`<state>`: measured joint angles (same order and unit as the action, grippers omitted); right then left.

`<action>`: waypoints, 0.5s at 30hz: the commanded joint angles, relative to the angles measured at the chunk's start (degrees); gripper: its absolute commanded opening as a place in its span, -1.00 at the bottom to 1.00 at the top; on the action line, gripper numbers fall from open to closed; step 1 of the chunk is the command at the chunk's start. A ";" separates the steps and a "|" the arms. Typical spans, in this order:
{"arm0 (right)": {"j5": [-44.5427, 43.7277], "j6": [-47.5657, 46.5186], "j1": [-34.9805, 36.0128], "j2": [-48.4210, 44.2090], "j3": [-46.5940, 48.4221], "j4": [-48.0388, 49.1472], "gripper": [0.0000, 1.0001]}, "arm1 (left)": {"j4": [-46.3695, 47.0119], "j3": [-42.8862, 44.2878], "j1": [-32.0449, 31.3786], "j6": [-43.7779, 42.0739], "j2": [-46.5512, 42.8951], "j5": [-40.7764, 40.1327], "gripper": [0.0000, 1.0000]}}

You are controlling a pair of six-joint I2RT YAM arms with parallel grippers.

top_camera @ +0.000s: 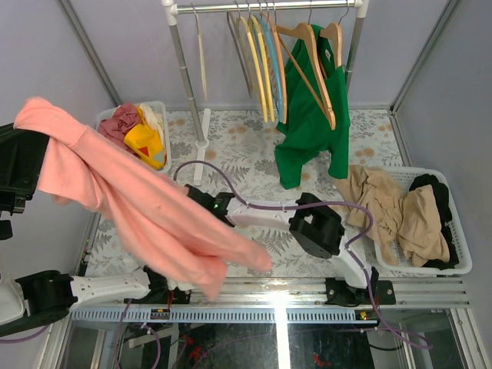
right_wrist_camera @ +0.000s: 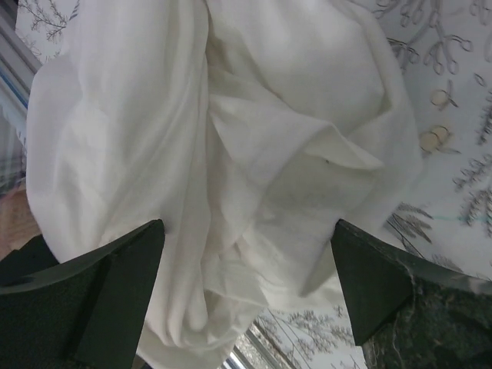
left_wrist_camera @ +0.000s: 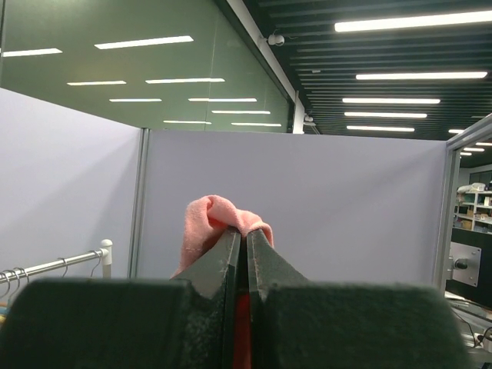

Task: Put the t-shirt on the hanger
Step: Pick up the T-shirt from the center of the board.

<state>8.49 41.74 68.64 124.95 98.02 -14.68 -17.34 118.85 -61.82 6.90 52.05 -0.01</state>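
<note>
Left claw (left_wrist_camera: 246, 257) clamped tight on t-shirt (top_camera: 146, 207) fold, held high at left of top view; right claw (right_wrist_camera: 246, 296) wide open, empty, a white cloth draped just ahead. Hanger (top_camera: 321, 77) on rail (top_camera: 219, 8), upper right, well apart. Lifted only; hanging not yet done

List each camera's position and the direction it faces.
Top external: above and behind the arms, looking down on the table; both show.
Left wrist: held high, facing partition walls and ceiling; left fingers pinch the t-shirt.
Right wrist: low, facing a white cloth on the table; open right fingers frame it.
Shared: top and left wrist show the clothes rail.
</note>
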 commanded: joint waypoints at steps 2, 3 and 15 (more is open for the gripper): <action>1.21 -1.16 1.99 3.66 6.59 -1.75 0.92 | 2.02 -0.79 0.14 0.57 -0.36 -0.34 -1.00; 1.37 -1.07 2.14 4.37 6.89 -2.01 0.91 | 2.09 -0.87 0.17 0.64 -0.23 -0.26 -1.00; 1.35 -1.74 2.24 2.87 3.93 -0.40 -0.78 | 2.93 -1.84 0.12 1.01 -0.02 0.25 -1.00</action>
<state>9.61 40.93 70.59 131.39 102.67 -17.10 -17.32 116.90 -61.82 7.29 52.14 0.01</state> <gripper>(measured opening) 0.229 0.008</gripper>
